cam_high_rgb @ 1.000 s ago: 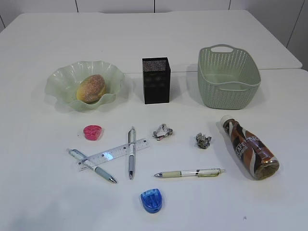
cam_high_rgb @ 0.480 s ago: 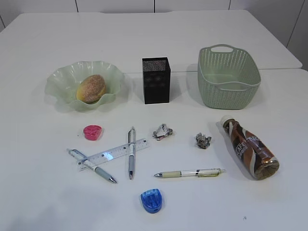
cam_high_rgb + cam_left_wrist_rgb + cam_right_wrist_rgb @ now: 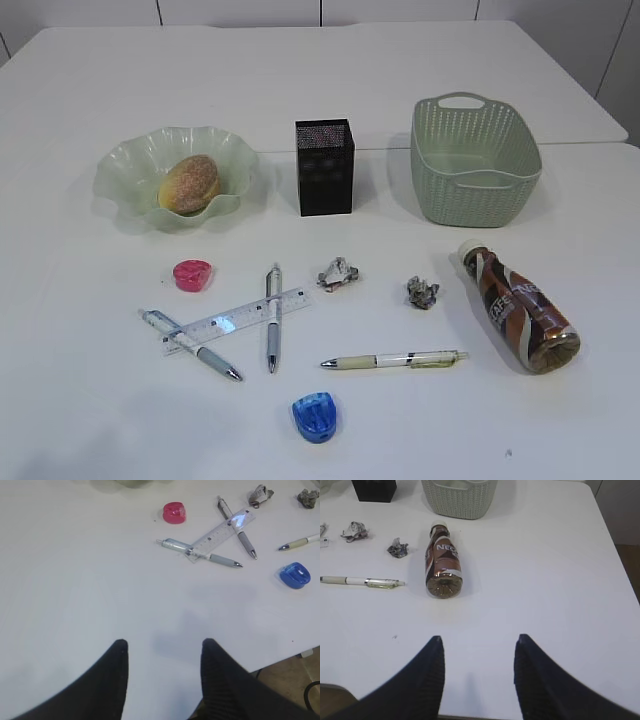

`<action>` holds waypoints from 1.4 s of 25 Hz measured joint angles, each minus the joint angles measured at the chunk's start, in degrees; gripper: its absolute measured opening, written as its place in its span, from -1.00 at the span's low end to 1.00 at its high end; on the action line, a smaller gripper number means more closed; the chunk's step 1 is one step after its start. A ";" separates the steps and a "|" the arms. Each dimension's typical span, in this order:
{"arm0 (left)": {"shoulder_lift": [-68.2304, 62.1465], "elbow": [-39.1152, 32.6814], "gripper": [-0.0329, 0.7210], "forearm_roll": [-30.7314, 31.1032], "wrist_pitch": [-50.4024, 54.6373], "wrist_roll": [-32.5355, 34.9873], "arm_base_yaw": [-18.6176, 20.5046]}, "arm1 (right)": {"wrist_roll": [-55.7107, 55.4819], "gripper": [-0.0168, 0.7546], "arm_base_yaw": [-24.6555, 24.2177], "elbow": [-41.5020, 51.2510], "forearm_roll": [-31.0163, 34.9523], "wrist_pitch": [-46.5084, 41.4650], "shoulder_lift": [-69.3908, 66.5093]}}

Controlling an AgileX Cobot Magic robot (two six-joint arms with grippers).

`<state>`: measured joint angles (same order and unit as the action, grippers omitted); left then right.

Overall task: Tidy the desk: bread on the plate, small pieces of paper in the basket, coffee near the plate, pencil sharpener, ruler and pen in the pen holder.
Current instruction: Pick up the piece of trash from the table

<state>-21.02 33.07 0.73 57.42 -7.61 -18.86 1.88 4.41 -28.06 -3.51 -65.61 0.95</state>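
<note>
The bread [image 3: 190, 184] lies in the wavy green plate [image 3: 120, 165] at the left. The black pen holder [image 3: 324, 167] stands in the middle, and the basket [image 3: 475, 160] is to its right. The coffee [image 3: 520, 308] lies on its side on the desk [image 3: 80, 400]. Two paper balls [image 3: 338, 272] [image 3: 422, 292], a clear ruler [image 3: 236, 320], three pens [image 3: 190, 345] [image 3: 272, 317] [image 3: 395, 359], a pink pencil sharpener [image 3: 192, 274] and a blue one [image 3: 314, 416] lie on the desk too. My left gripper [image 3: 164, 645] and right gripper [image 3: 477, 640] are open and empty over the near edge. Neither shows in the exterior view.
Two pens lie across the ruler ahead of the left gripper. The coffee [image 3: 442, 561] lies straight ahead of the right gripper, its base towards me. The desk's front edge runs just below both grippers.
</note>
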 joint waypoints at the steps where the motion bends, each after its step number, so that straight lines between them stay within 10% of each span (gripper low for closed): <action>1: 0.00 0.00 -0.04 0.00 0.00 0.00 0.00 | 0.00 0.00 0.00 -0.13 0.04 0.00 0.00; 35: 0.00 0.00 -0.04 0.32 -2.11 0.00 0.00 | 3.80 0.00 0.00 -10.22 6.29 13.64 -37.87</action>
<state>-21.02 33.07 1.06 55.31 -7.61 -18.86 5.68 4.41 -38.28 2.78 -51.97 -36.92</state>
